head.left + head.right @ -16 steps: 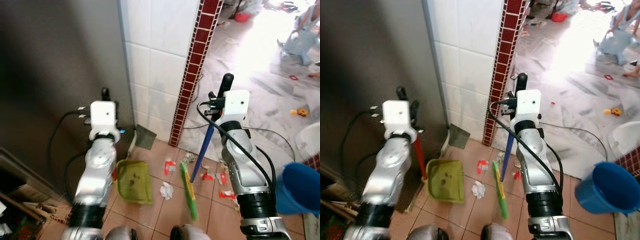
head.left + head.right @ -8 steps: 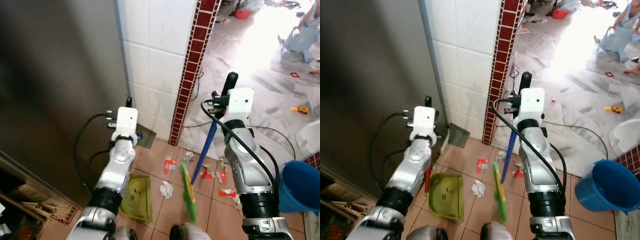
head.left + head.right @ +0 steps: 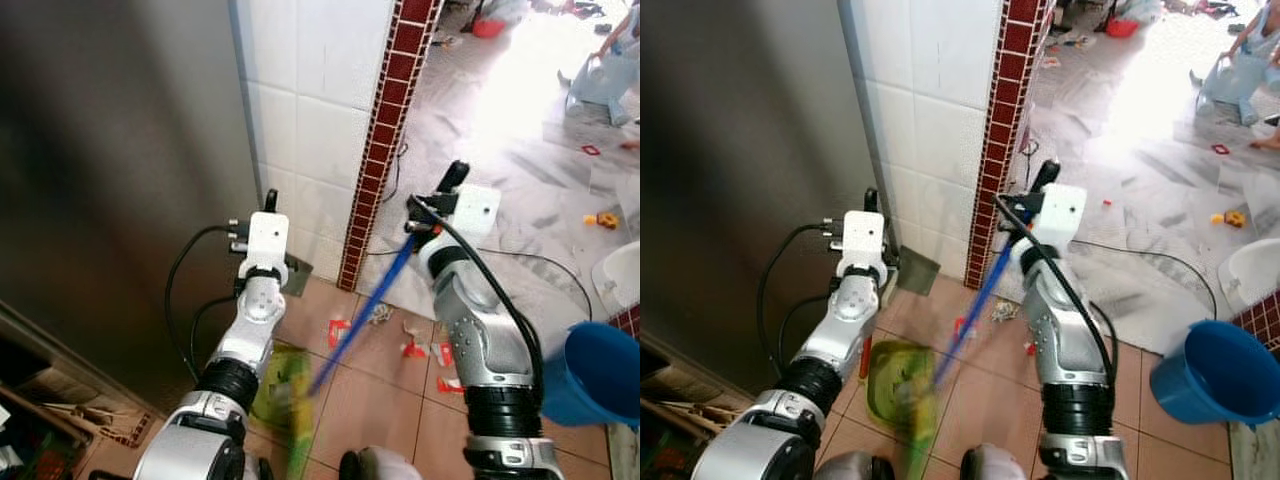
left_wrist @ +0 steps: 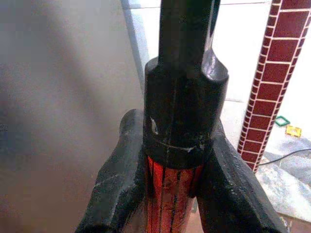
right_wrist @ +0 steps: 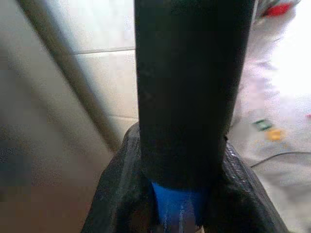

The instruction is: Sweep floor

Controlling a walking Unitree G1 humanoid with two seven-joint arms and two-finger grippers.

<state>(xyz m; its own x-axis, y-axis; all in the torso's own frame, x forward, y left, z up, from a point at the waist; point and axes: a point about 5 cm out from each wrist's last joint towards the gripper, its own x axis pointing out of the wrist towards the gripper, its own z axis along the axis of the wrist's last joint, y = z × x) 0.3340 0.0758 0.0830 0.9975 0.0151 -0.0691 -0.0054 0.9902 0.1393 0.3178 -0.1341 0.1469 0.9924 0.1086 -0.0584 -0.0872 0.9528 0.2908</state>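
Blue broom handle (image 3: pixel 372 298) clenched in the right pincer (image 3: pixel 424 226), left pincer (image 4: pixel 170 160) grasping the dustpan (image 3: pixel 895 385) handle; paper scraps (image 3: pixel 412 349) lie unswept on the far-right tiles.

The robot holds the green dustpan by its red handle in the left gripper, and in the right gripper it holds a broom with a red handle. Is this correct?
Not quite. The broom handle in the right gripper is blue, not red; the right wrist view shows blue between the fingers, and the right eye view shows the blue shaft. The rest holds: the left gripper is closed on the red handle of the green dustpan.
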